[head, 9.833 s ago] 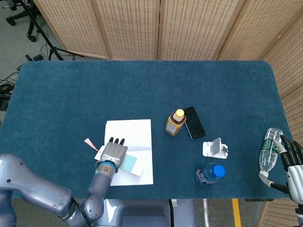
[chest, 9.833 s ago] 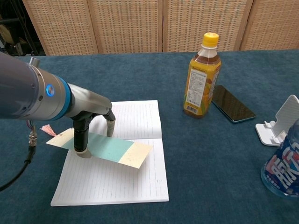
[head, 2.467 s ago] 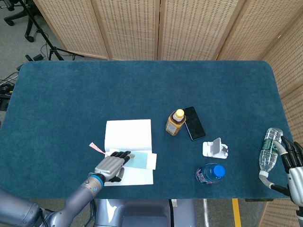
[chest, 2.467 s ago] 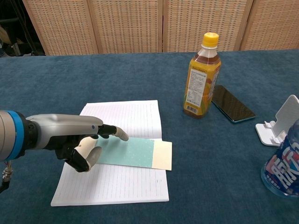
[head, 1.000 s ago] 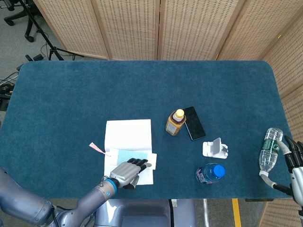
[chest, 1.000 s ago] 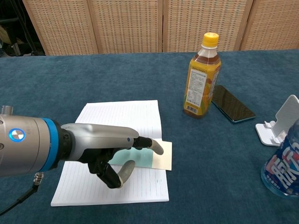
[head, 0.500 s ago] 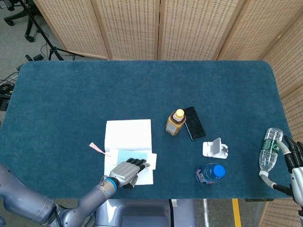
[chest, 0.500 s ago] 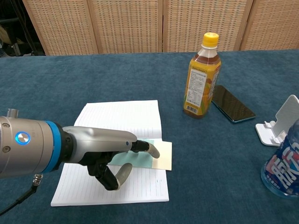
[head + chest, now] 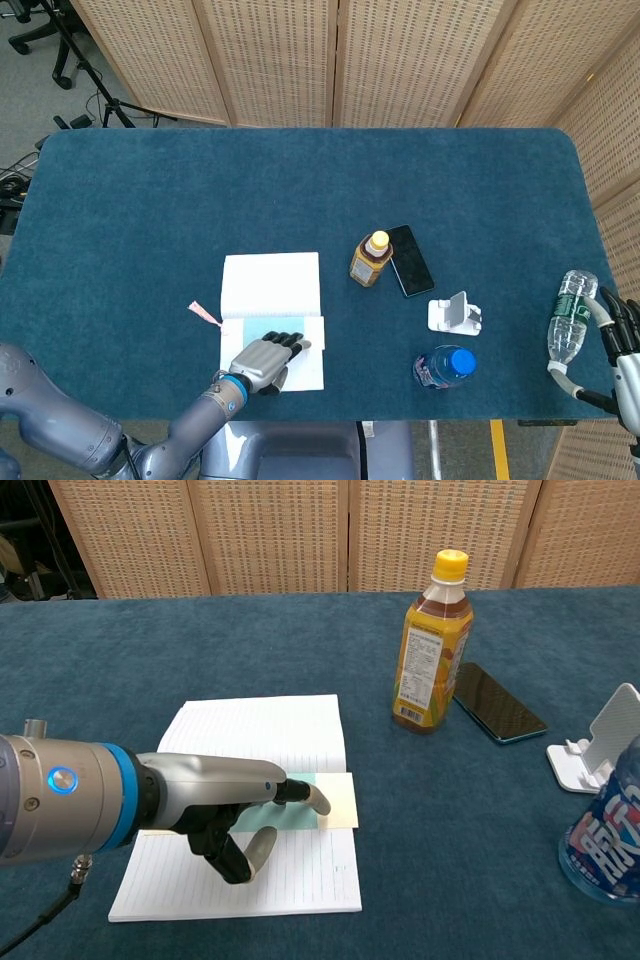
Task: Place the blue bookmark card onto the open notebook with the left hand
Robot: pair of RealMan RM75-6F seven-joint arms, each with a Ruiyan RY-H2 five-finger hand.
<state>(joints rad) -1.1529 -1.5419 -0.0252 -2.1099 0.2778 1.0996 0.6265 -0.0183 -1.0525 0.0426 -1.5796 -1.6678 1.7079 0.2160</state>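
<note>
The bookmark (image 9: 325, 802) lies flat across the open notebook (image 9: 270, 738), its long axis running left to right, square to the notebook's long side. It is a thin card, pale blue-green in the middle with a cream band at its right end, and that cream end reaches just past the notebook's right edge. A pink tassel (image 9: 203, 313) lies on the cloth just beside the notebook's left edge. The notebook is white lined paper and sits near the front edge of the table (image 9: 150, 200), left of centre.

The left hand (image 9: 225, 800) lies palm down over the right part of the bookmark. Its fingers (image 9: 300, 793) are stretched forward and close together, with a pale tip resting at the cream end of the card; the thumb curls down beneath the palm over the lower page. Nothing is pinched in it. The hand is grey metal with dark joints, and a blue ring sits at the wrist.

The right hand (image 9: 622, 345) is at the table's right edge, its fingers open beside a clear plastic water bottle (image 9: 568, 318).

The table is covered in dark blue felt-like cloth. Near its middle stands an amber drink bottle (image 9: 432, 640) with a yellow cap, and a black phone (image 9: 497, 702) lies flat just beside it on the right. A white phone stand (image 9: 455, 313) and a blue-capped bottle (image 9: 445, 366) sit nearer the front edge.
</note>
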